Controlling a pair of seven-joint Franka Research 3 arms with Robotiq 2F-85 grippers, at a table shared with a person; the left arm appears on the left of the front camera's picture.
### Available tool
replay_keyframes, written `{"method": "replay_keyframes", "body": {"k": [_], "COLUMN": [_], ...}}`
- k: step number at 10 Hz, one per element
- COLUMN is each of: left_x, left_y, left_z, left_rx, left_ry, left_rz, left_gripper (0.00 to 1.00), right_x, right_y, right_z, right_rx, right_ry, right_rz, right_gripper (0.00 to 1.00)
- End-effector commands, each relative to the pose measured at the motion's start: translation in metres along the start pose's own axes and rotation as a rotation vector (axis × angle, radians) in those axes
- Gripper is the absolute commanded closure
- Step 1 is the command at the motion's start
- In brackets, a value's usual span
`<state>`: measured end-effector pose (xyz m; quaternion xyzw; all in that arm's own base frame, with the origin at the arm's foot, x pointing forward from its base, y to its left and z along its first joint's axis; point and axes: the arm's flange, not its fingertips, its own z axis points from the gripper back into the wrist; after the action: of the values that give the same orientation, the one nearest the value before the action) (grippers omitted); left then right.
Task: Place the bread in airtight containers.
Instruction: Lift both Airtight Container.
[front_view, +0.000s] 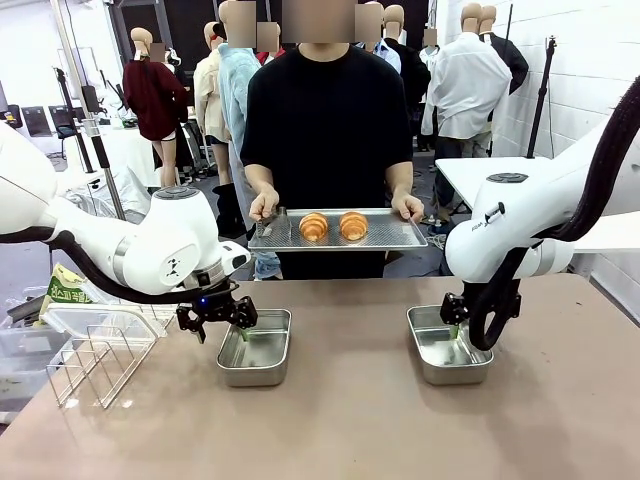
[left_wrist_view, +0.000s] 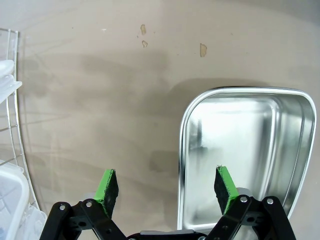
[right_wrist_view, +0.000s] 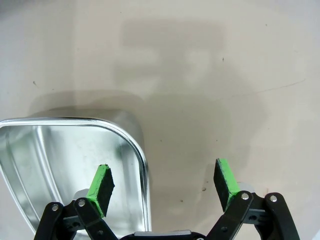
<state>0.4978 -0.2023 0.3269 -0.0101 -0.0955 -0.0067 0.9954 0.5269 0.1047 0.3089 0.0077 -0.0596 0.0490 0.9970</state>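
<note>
Bread (front_view: 314, 226) lies on the tray (front_view: 396, 236), behind the left container (front_view: 252, 375) and right container (front_view: 456, 374).

Left gripper (left_wrist_view: 166, 186): jaws spread wide, nothing between them.
Airtight container (left_wrist_view: 245, 145): lidless, empty; its side rim runs between the jaws, one pad (left_wrist_view: 226, 184) inside.
Other pad (left_wrist_view: 107, 187): above bare table (left_wrist_view: 100, 100).
Wire rack (left_wrist_view: 17, 125): well outside that pad.

Reaches in with the left arm (front_view: 140, 250), forearm lying nearly level above and behind the left gripper (front_view: 223, 330), wrist bent so the fingers aim down. Holds the jaws spread wide, green pads (left_wrist_view: 108, 187) well apart, nothing gripped between them. Carries the right arm (front_view: 520, 235) in from the opposite side, elbow high above the right gripper (front_view: 467, 338), fingers aimed down as well. Shows those jaws wide open too, both fingers bare, nothing pinched.
</note>
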Motion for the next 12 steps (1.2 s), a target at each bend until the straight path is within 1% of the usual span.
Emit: {"method": "replay_keyframes", "body": {"k": [1, 2, 3, 4, 8, 9, 11, 12], "left_x": [0.0046, 0.0053, 0.0054, 0.0044, 0.0037, 0.0032, 0.0048, 0.0037], "left_y": [-0.007, -0.0066, -0.006, -0.0052, -0.0066, -0.0078, -0.0086, -0.0091], "left_z": [-0.0038, -0.0073, -0.0108, -0.0131, -0.009, -0.0081, -0.0106, -0.0097], "left_rx": [0.026, 0.011, 0.003, 0.015, 0.054, 0.057, 0.076, 0.063], "left_ry": [0.006, 0.027, 0.046, 0.06, 0.037, 0.039, 0.07, 0.074], "left_rz": [0.017, 0.028, 0.029, 0.024, 0.022, 0.02, 0.014, 0.011], "left_gripper": [0.0, 0.0, 0.0, 0.19, 0.96, 1.0, 1.0, 1.0], "right_x": [0.0031, 0.0024, 0.0013, 0.0008, 0.0008, 0.0006, 0.0012, 0.0008], "right_y": [0.0054, 0.0059, 0.0061, 0.0059, 0.0058, 0.0056, 0.0048, 0.0043], "right_z": [-0.0018, -0.0033, -0.0053, -0.0063, -0.0048, -0.0041, -0.0042, -0.0042], "right_rx": [-0.002, 0.008, 0.007, 0.009, 0.009, 0.012, 0.015, 0.015], "right_ry": [-0.001, 0.009, 0.023, 0.044, 0.041, 0.042, 0.051, 0.056], "right_rz": [-0.023, -0.025, -0.01, -0.018, -0.021, -0.021, -0.024, -0.027], "right_gripper": [0.0, 0.0, 0.06, 0.23, 0.94, 1.0, 1.0, 1.0]}}
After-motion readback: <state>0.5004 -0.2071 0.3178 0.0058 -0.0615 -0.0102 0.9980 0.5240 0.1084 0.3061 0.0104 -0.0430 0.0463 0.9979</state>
